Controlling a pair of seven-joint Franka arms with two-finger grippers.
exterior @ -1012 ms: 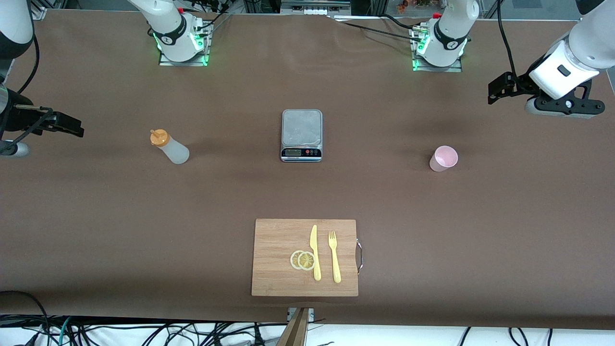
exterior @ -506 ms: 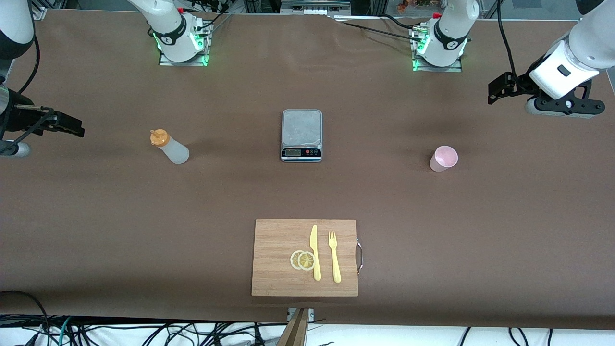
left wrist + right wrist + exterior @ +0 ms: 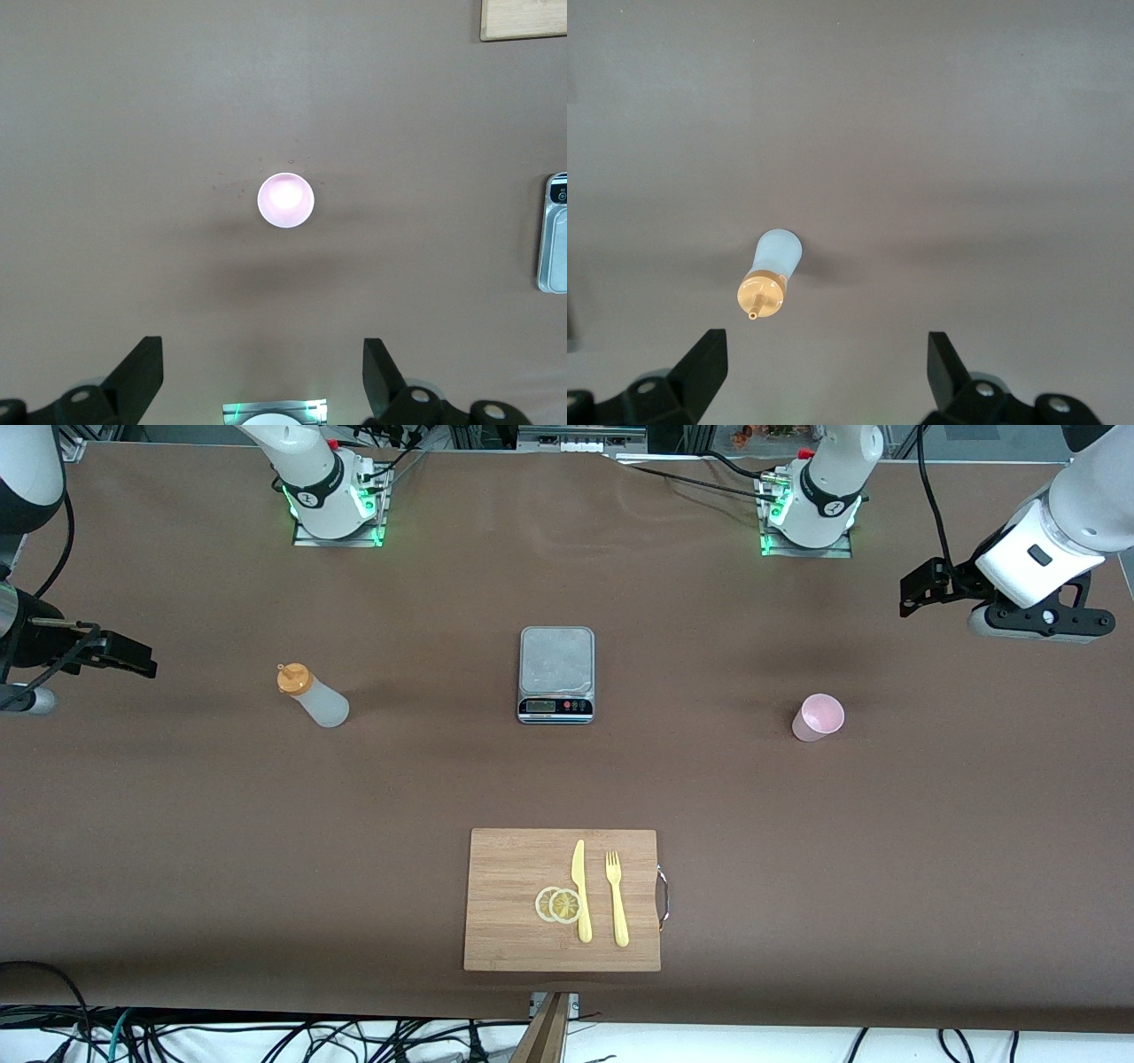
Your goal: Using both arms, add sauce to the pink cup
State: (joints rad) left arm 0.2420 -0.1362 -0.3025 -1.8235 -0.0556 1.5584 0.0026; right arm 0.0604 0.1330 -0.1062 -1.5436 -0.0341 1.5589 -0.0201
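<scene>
Squeeze bottle [image 3: 312, 695] upright on tabletop [image 3: 177, 824] toward right arm's end, orange nozzle cap on, level with kitchen scale [image 3: 555, 674] mid-table. Pink cup [image 3: 818, 716] upright, empty, toward left arm's end. Nothing grasped, so pre-grasp stage. Right gripper [image 3: 824, 365] high near its table edge, jaws wide apart, bottle in wrist view. Left gripper [image 3: 261, 367] likewise, jaws spread, cup ahead. Next, probably: descend, straddle bottle body and cup wall, close without tipping.

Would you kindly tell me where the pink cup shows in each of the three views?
Front view: pink cup stands upright toward the left arm's end of the table.
Left wrist view: cup seen from above, mid-picture.
Right wrist view: not in it.
Shared landmark: the scale, also at the left wrist picture's edge.
</scene>
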